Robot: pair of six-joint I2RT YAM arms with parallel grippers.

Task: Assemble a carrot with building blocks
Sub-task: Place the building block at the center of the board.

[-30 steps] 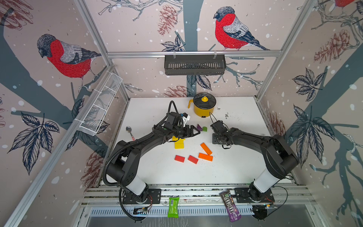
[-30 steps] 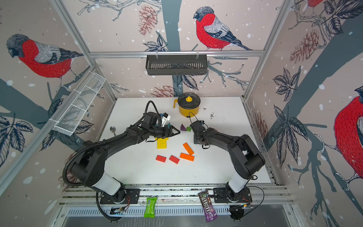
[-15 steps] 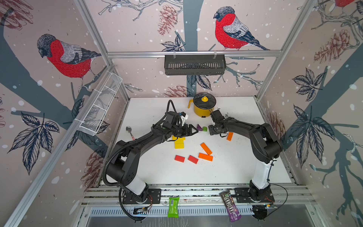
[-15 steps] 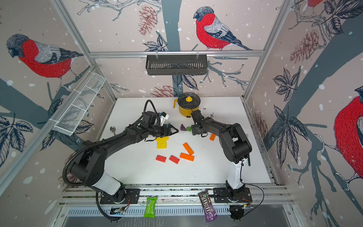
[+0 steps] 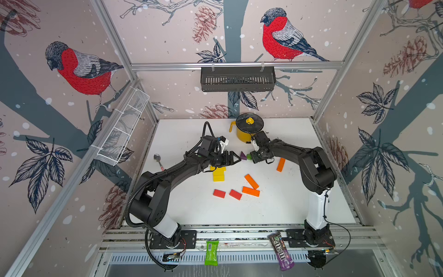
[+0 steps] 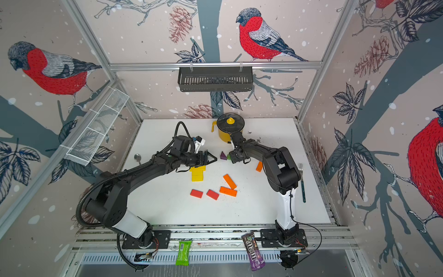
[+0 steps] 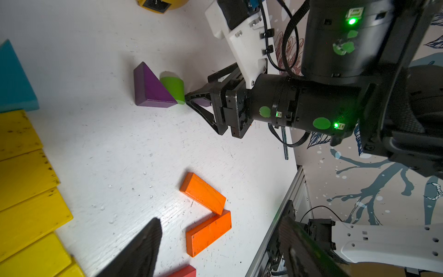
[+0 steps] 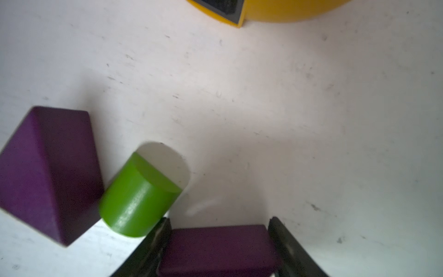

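My right gripper [image 8: 218, 223] is opening around a purple block [image 8: 215, 249], low over the table and touching a green cylinder [image 8: 136, 199] that leans on a purple triangle [image 8: 48, 172]. Both top views show this cluster [image 5: 243, 156] [image 6: 223, 156] in front of the pot. My left gripper [image 5: 237, 159] [image 7: 218, 223] hovers open and empty just left of it. Stacked yellow blocks [image 5: 218, 173] and a teal block [image 7: 14, 79] lie under the left arm. Three orange blocks [image 5: 251, 181] [image 5: 250, 191] [image 5: 281, 164] and two red ones [image 5: 219, 193] [image 5: 235, 194] lie nearer the front.
A yellow lidded pot [image 5: 248, 130] stands at the back, close behind the right wrist. A spoon [image 5: 158, 160] lies at the left edge and a fork [image 6: 302, 182] at the right edge. Two snack wrappers [image 5: 211, 249] [image 5: 280, 251] rest on the front rail.
The right arm lifted its elbow and slid its gripper left up to the green cylinder, uncovering an orange block on the right. The left arm stayed put.
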